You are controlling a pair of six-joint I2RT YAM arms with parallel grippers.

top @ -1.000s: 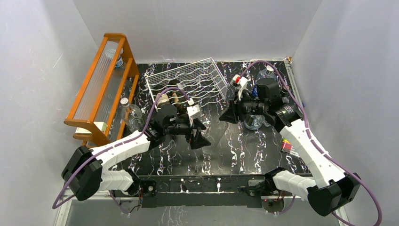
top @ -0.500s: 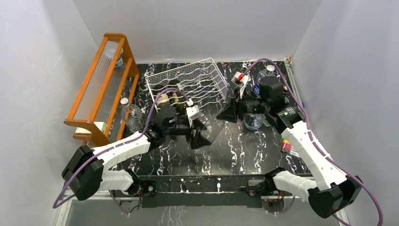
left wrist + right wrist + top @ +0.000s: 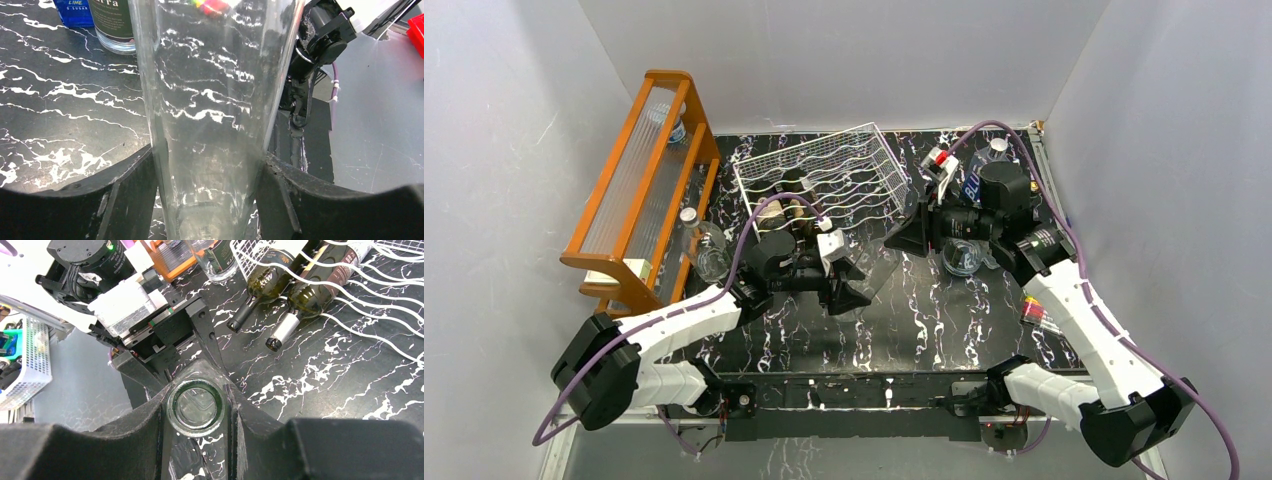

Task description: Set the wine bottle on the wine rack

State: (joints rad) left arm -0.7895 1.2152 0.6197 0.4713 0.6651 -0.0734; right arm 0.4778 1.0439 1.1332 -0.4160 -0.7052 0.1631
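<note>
Closed left jaws onto wine bottle [image 3: 210, 100], also clamped in right jaws.
Lies near-left to far-right, wine rack [image 3: 824, 170] close by, far-left.

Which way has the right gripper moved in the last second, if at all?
Yes, slightly: the right gripper has edged up the top view, closer to the rack's near right corner.

Table [image 3: 944, 330] is showing black with white marble veining; wine rack [image 3: 854, 165], upper centre, is showing silver-white wavy wires; shelf [image 3: 629, 190], upper left, orange; wine bottle [image 3: 215, 100] is appearing clear, rim green-tinted.
</note>
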